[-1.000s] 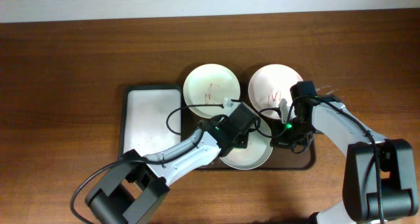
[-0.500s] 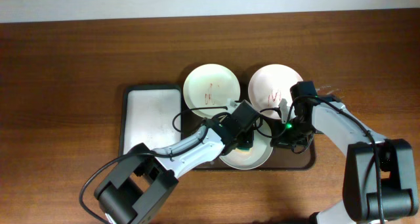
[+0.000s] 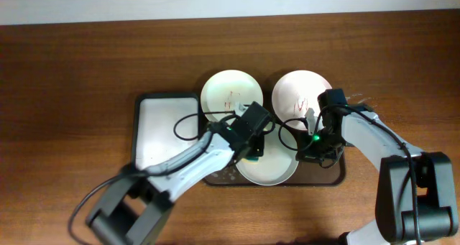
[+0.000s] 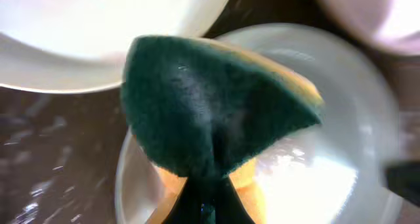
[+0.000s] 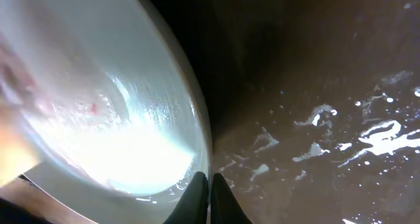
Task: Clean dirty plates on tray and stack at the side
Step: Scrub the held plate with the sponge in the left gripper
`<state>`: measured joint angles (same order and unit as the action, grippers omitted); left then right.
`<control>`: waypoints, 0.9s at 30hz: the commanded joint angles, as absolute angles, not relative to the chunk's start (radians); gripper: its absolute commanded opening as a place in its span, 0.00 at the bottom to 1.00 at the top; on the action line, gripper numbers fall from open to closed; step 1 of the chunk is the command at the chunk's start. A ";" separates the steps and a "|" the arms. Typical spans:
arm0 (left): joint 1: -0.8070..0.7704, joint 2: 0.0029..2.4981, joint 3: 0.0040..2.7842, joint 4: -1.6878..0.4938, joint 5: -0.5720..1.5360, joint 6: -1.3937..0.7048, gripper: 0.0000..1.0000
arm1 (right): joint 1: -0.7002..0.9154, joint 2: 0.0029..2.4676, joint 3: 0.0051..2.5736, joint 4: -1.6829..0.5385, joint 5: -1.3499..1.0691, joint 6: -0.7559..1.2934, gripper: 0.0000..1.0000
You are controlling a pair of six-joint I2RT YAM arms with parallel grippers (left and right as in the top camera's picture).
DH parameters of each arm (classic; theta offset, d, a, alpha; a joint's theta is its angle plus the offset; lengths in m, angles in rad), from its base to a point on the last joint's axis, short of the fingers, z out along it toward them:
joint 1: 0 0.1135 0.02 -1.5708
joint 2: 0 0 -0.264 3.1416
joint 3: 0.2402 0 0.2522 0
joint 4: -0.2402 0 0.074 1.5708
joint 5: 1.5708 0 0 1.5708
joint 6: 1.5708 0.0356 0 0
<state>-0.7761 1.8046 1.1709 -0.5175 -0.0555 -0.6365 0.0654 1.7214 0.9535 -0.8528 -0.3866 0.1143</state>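
The dark brown tray [image 3: 338, 174] holds three plates. A pale greenish plate [image 3: 230, 94] with red scribbles sits back left, and a pale pink plate [image 3: 302, 93] with red scribbles back right. A whitish plate [image 3: 277, 172] lies at the front. My left gripper [image 3: 251, 150] is shut on a green and yellow sponge [image 4: 210, 106] and presses it on the front plate's [image 4: 341, 125] left part. My right gripper [image 3: 307, 146] is shut on that plate's right rim [image 5: 207, 159], its fingertips [image 5: 209, 183] pinching the edge. The plate's inside [image 5: 98, 112] is wet and shiny.
A smaller white-lined tray [image 3: 167, 126] stands left of the brown tray, touching it. The brown tray's floor [image 5: 328, 99] is wet with white suds. Bare wooden table [image 3: 79, 94] lies to the left, right and back. Cables loop over the left arm.
My left gripper has dragged the sponge left, from the middle of the front plate to its left part. The right gripper has kept its hold on the rim.
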 commanded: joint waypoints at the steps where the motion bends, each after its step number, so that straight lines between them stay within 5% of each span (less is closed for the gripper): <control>1: -0.767 1.624 1.170 -0.532 -0.072 -0.570 0.00 | 0.073 1.725 0.967 -0.859 -0.377 0.113 0.17; 27: -0.842 1.963 1.166 -0.274 0.104 -0.659 0.00 | 0.073 1.725 0.967 -0.853 -0.377 0.113 0.08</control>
